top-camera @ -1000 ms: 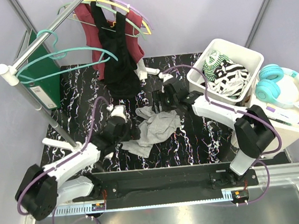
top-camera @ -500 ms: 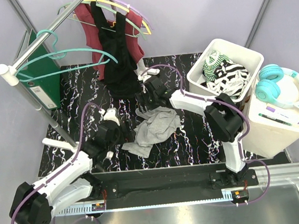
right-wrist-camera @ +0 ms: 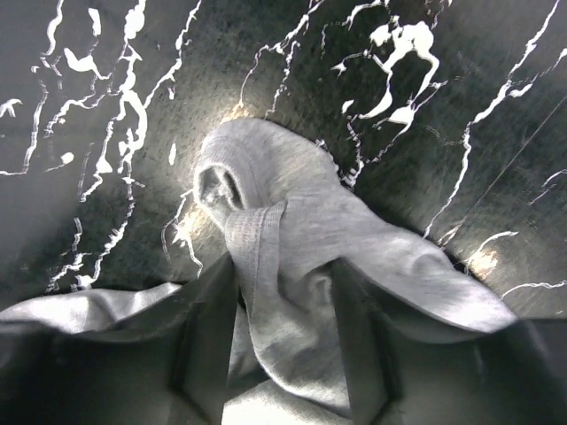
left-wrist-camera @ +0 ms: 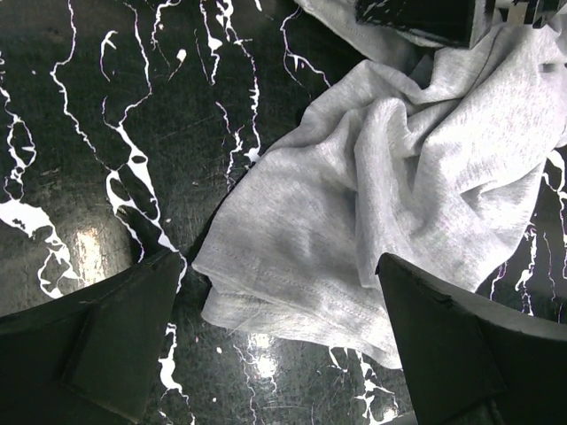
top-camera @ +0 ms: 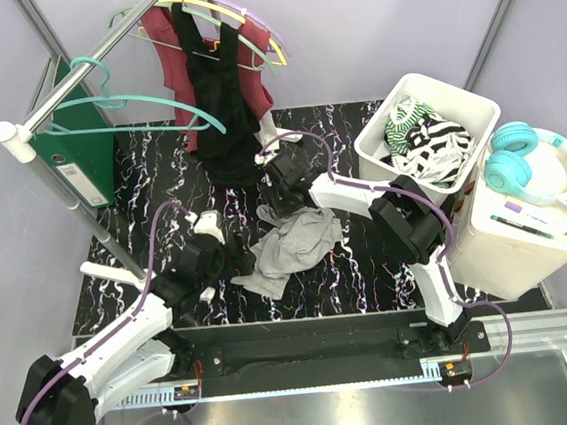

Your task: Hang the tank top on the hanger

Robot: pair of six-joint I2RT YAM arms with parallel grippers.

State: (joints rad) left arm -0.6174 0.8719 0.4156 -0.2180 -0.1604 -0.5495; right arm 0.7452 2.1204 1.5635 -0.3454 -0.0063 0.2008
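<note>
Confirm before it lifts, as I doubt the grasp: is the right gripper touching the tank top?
Touching. The right wrist view shows the tank top bunched between the fingers of the right gripper, its grey fabric lying beneath and between them.

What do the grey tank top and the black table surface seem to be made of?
The tank top looks like soft, matte jersey knit, perhaps a cotton blend: heathered grey, loose folds, stitched hem. The table surface looks like glossy marble-pattern laminate or film, with lamp glare on it; real stone cannot be excluded.
</note>
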